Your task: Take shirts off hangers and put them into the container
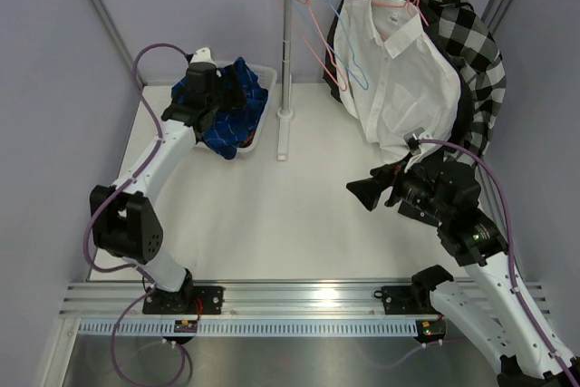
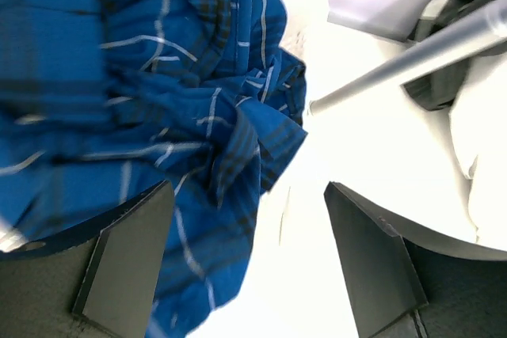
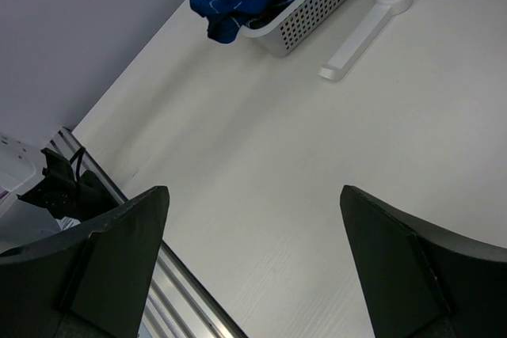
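Holding left gripper (image 1: 213, 88) over container (image 1: 265, 124), just left of rack pole (image 1: 287, 43); jaws spreading wide, pinching nothing. Blue shirt (image 1: 237, 106) lying bunched inside, spilling over rim. Right of pole: white shirt (image 1: 399, 79) hanging on pink hanger (image 1: 399, 2), checked shirt (image 1: 471, 43) behind. Judging fabric light, limp, likely snagging at collar; taking no hold at shoulder beside hanger wire. Further right of pole, toward bases: right gripper (image 1: 376, 189) gaping, empty. Reading no labels, possibly too small.
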